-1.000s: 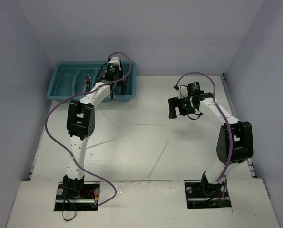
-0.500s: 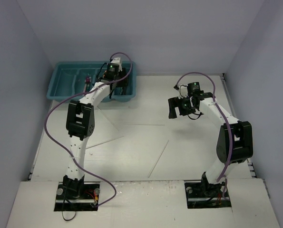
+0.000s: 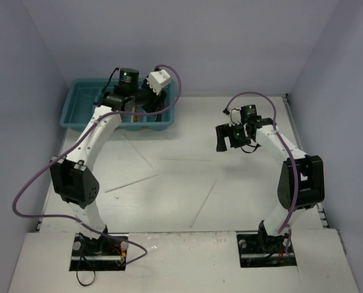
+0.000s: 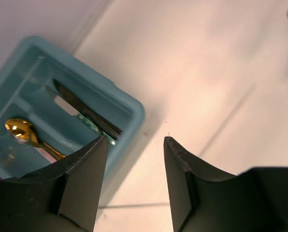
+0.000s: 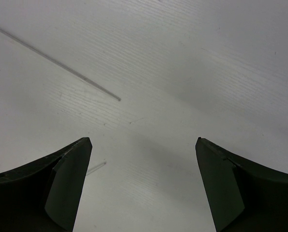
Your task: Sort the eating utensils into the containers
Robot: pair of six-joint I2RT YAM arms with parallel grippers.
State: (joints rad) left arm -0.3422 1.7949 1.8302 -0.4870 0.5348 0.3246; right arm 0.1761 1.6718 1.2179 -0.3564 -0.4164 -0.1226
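Observation:
The teal cutlery tray (image 3: 71, 105) stands at the far left of the table. In the left wrist view its corner (image 4: 130, 107) shows a gold spoon (image 4: 19, 132), a black knife (image 4: 85, 112) and a teal handle (image 4: 96, 131) inside. My left gripper (image 3: 154, 104) is open and empty over the tray's right end (image 4: 135, 140). My right gripper (image 3: 227, 137) is open and empty above bare table (image 5: 144, 140). Thin white chopsticks lie on the table: one left of centre (image 3: 132, 182), one near the middle (image 3: 202, 202), one to the left of the right gripper (image 5: 56, 60).
Grey walls close in the table on three sides. Another chopstick (image 3: 136, 151) lies slanted below the tray, and a faint one (image 3: 184, 160) lies level in the middle. The left arm's purple cable loops out to the left.
The left arm has swung its elbow out to the left and lifted and turned its wrist over the tray's right end. The right arm has not moved.

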